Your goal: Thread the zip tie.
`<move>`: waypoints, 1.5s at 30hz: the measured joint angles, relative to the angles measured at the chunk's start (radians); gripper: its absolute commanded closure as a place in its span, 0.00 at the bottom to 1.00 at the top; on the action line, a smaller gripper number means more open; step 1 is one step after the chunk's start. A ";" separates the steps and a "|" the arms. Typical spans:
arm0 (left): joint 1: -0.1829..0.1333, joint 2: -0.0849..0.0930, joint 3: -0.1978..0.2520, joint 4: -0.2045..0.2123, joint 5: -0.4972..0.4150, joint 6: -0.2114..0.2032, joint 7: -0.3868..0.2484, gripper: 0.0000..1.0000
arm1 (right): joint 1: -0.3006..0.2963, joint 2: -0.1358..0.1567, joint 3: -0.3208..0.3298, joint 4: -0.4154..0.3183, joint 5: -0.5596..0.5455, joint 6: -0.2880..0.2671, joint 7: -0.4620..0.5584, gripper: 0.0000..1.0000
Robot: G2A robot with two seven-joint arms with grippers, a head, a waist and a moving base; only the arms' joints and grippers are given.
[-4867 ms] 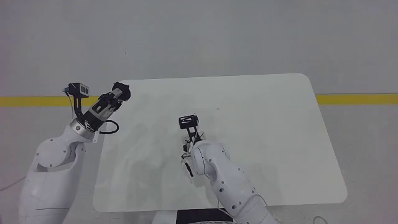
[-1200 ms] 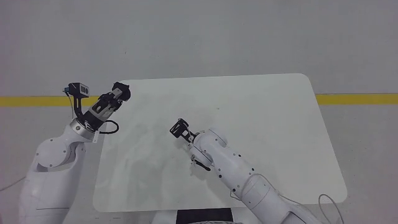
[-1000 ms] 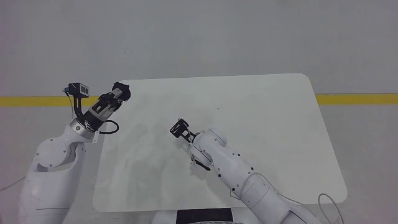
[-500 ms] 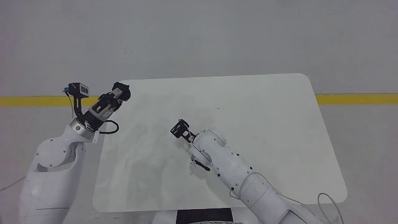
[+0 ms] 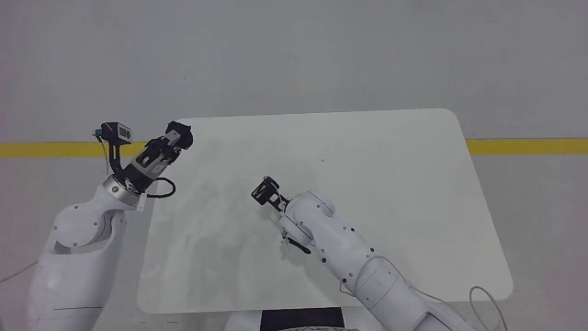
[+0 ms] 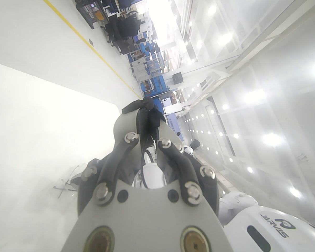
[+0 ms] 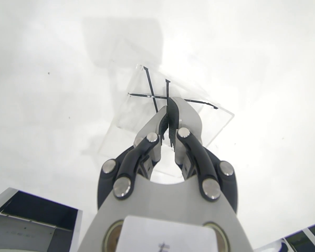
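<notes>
**Right arm.** The right gripper (image 7: 170,105) stands over the middle of the table (image 5: 395,193), toward its near side. Its claw is pinched narrow, pads pressed together, with 1 black zip tie (image 7: 168,87) running into the seam at the tips. The tie's small head points away from the claw. The length behind the fingers (image 7: 157,121) is hidden, so how much of it is gripped cannot be told.

**Task items.** The zip tie lies over a clear plate (image 7: 218,121) on the table. The plate's edges are faint against the white surface, and its near side is covered by the gripper. 2 more black ties rest on the plate: a slanted tie (image 7: 150,87) and a level tie (image 7: 194,102). They cross each other just beside the fingertips. Whether the held tie touches either of them cannot be made out.

**Left arm.** The left gripper (image 6: 147,110) is at the table's far left corner, well apart from the right gripper. Its black-wrapped tips meet, so the claw is closed. Whether anything sits between them cannot be told.

**Distant detail.** In the left wrist view, thin dark strands (image 6: 64,184) lie on the table, too small to identify.
</notes>
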 measured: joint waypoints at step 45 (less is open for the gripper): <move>0.000 0.000 0.000 0.000 0.000 0.000 0.000 1.00 | 0.024 -0.004 -0.001 0.058 0.029 0.001 -0.024 0.87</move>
